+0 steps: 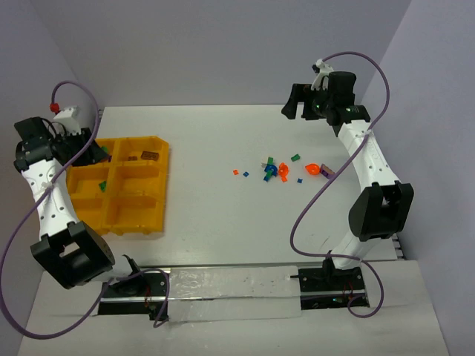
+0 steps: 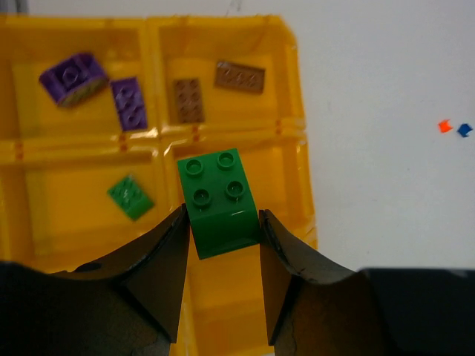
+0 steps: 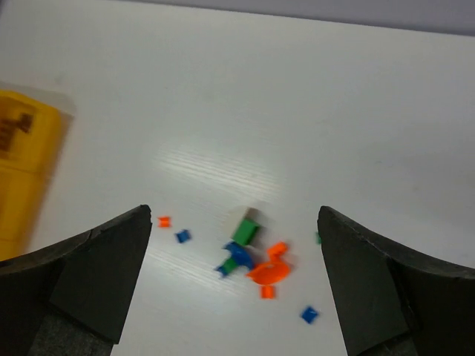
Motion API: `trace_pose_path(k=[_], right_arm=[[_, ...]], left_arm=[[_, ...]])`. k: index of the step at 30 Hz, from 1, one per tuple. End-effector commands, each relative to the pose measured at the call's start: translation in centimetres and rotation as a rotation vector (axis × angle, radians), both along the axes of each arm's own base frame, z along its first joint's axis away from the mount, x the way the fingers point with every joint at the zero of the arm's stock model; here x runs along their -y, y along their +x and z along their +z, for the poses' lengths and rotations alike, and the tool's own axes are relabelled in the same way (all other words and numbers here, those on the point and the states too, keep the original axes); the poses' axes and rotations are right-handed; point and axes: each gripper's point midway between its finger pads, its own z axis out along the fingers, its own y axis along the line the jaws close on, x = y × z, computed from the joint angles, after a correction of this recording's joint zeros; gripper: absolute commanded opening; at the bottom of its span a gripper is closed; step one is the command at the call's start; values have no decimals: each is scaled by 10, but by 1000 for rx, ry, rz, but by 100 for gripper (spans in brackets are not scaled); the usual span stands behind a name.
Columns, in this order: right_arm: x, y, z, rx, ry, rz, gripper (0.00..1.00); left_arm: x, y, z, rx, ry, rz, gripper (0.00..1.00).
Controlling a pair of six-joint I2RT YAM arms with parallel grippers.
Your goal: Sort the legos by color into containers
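Note:
My left gripper (image 2: 223, 231) is shut on a green two-by-two lego brick (image 2: 219, 200) and holds it above the yellow-orange tray (image 2: 297, 148), over the middle bin of its right column. In the top view this gripper (image 1: 99, 152) is over the tray's far part (image 1: 159, 215). The bins hold two purple bricks (image 2: 73, 78), two brown bricks (image 2: 189, 100) and a flat green piece (image 2: 130, 196). My right gripper (image 1: 300, 104) is open and empty, raised above the loose legos (image 1: 274, 170) on the table. In its wrist view the gripper (image 3: 234, 215) frames green (image 3: 246, 230), blue (image 3: 237, 258) and orange (image 3: 269, 271) pieces.
Two tiny stray bits, orange (image 1: 235, 172) and blue (image 1: 246, 174), lie between the tray and the pile. An orange piece (image 1: 312, 170) and a purple bit (image 1: 327, 173) lie at the pile's right, near the right arm. Walls close in the far and side edges.

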Motion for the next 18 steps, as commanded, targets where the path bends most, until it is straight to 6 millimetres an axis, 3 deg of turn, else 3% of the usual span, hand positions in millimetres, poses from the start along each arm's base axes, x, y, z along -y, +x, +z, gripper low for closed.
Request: trace_pose_path(k=[1,6,10,11,14,18], right_arm=[[55,-17,-40,-33,-375,9,100],[79,-34,-65,-90,-506,11,100],[79,-53,-80,-145,-498,85,100],[88,-57,-86,-164,-497,74,100],[95,-61,-91,-178,-504,63,100],[101,-62,-93,-191,-514,48,100]], left_arm=[[-35,-28,-21,-139,35,66,0],[-58,-31,-39,-222,80,116,0],[-79,-33,-55,-286,125,150,0],[-85,-33,-58,-299,143,155,1],[-98,-29,-84,-387,143,155,3],[-108,-19,-94,-403,141,169,9]])
